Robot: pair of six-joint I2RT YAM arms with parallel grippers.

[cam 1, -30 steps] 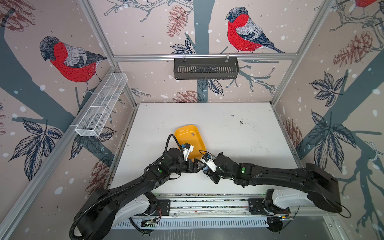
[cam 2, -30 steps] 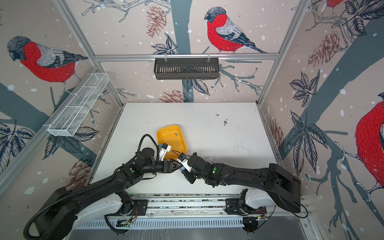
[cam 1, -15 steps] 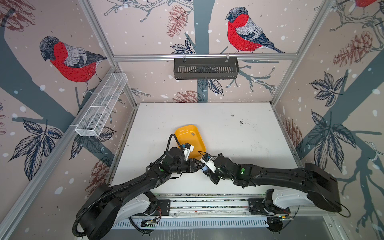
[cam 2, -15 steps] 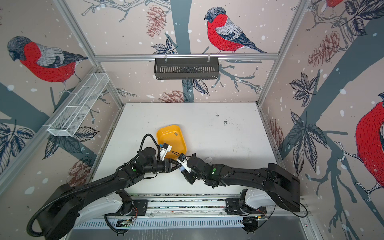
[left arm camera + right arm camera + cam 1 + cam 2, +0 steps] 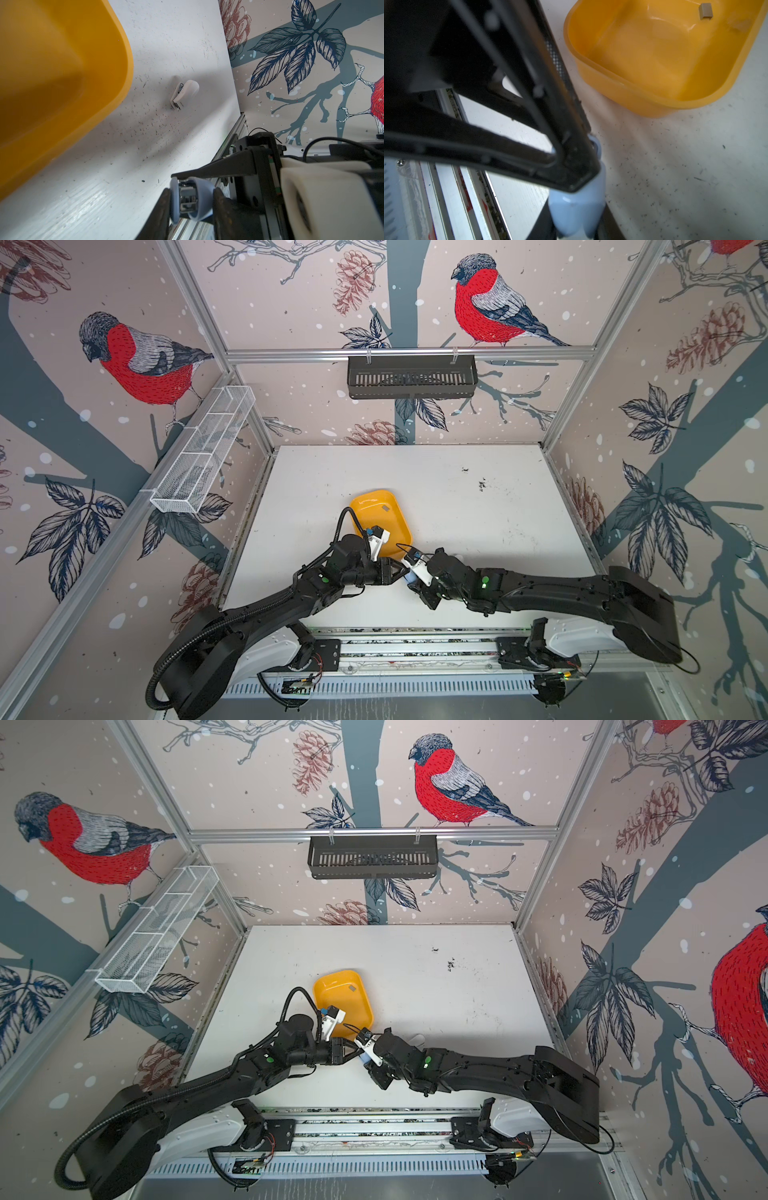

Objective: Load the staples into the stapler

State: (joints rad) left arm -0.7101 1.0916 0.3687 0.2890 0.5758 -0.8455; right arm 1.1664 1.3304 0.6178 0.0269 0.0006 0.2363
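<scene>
Stapler (image 5: 202, 197): being squeezed tight by the left gripper (image 5: 191, 199) and the right gripper (image 5: 576, 220) both, near the tray (image 5: 643, 106), maybe slipping out or twisting if pulling different ways, with staples (image 5: 705, 10) lying loose in the tray, not going in yet.

The left gripper (image 5: 190, 204) is pinching a blue stapler (image 5: 201, 187) between its dark fingers (image 5: 161, 209), the metal channel facing the camera — a black finger (image 5: 216, 165) of the right arm is lying across its top. Beyond, a white stapler (image 5: 184, 94) is lying on the speck-strewn table (image 5: 166, 37), apart from the yellow tray (image 5: 62, 83).
</scene>
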